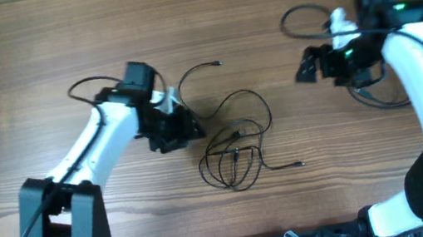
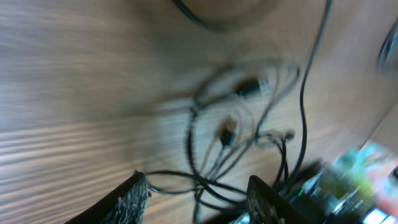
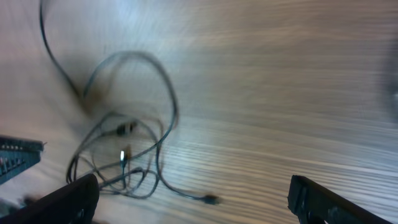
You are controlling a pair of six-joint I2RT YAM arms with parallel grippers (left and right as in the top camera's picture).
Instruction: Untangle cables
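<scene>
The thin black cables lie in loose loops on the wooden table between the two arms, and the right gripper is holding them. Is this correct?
Not quite. The right gripper is open and holds nothing: the overhead view shows it well apart from the cables. The rest is right: they lie in loose loops on the wooden table.

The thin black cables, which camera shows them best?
Overhead: the cables show sharp, loops and plug ends alike. Both wrist views blur them; the left crops them, the right shows them low left.

A wooden table [image 1: 32, 44] (light brown, grain running sideways) fills every view.
</scene>
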